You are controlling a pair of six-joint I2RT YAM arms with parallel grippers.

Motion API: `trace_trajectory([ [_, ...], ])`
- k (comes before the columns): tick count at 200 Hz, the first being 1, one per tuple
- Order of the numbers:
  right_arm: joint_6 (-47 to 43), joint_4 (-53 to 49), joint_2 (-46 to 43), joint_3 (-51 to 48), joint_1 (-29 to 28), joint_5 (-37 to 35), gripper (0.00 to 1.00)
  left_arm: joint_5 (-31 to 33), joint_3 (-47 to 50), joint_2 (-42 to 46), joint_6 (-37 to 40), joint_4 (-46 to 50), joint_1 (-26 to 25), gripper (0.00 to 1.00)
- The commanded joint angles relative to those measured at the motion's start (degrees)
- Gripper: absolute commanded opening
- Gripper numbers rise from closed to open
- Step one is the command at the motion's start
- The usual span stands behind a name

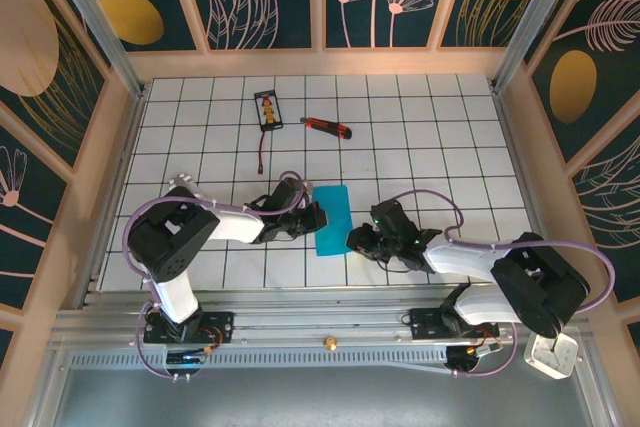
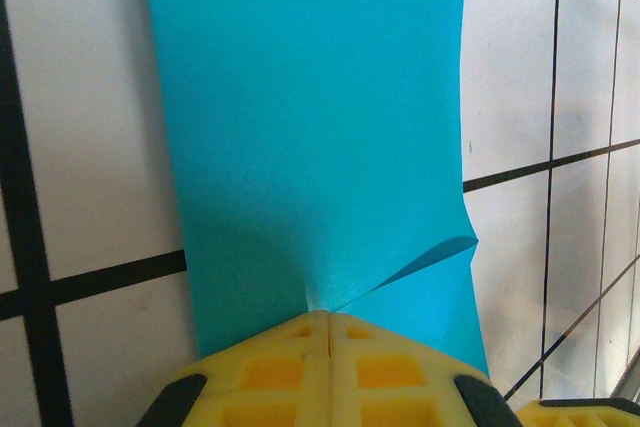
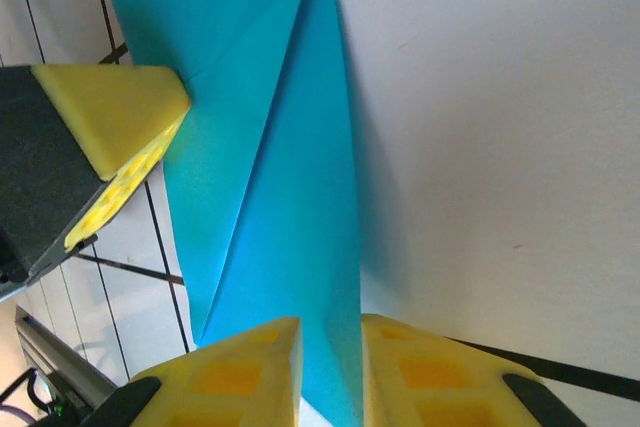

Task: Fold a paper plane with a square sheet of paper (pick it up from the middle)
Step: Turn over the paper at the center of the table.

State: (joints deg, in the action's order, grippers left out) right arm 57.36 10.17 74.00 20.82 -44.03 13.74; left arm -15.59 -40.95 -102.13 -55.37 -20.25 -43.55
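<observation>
Top external view is showing one square sheet of paper (image 1: pixel 332 217), folded narrow, lying on the surface (image 1: pixel 440 147) between two arms, with open room far and right. The left fingers (image 2: pixel 270 372) are pinching its left edge tight, while the right fingers (image 3: pixel 240 372) are standing slightly apart astride its right fold. One utility knife (image 1: pixel 327 128) and one card (image 1: pixel 268 111) are lying well apart at the far side.

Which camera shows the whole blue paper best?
The top external view: the blue paper appears almost whole, with the grippers covering bits of its edges. The left wrist view shows one pinched edge close up; the right wrist view shows a diagonal crease.
</observation>
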Motion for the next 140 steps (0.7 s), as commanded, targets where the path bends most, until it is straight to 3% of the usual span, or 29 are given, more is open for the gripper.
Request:
trace_trajectory([
  [1,0.57,1.63,0.53,-0.13,-0.27,-2.04,0.18,0.35,1.66,-1.06,0.99,4.52,-0.01,0.00],
  [52,1.25,0.78,1.28,0.72,0.00,-1.79,0.00,-0.21,0.14,-0.25,2.71,4.87,0.08,0.00],
  [95,6.00,-0.05,-1.10,0.98,1.61,1.14,0.00,0.72,1.93,8.97,10.80,1.50,-0.09,0.34],
  [140,7.99,-5.80,-3.88,4.91,2.88,2.03,0.00,6.81,8.82,20.07,22.79,-4.13,-6.09,0.42],
])
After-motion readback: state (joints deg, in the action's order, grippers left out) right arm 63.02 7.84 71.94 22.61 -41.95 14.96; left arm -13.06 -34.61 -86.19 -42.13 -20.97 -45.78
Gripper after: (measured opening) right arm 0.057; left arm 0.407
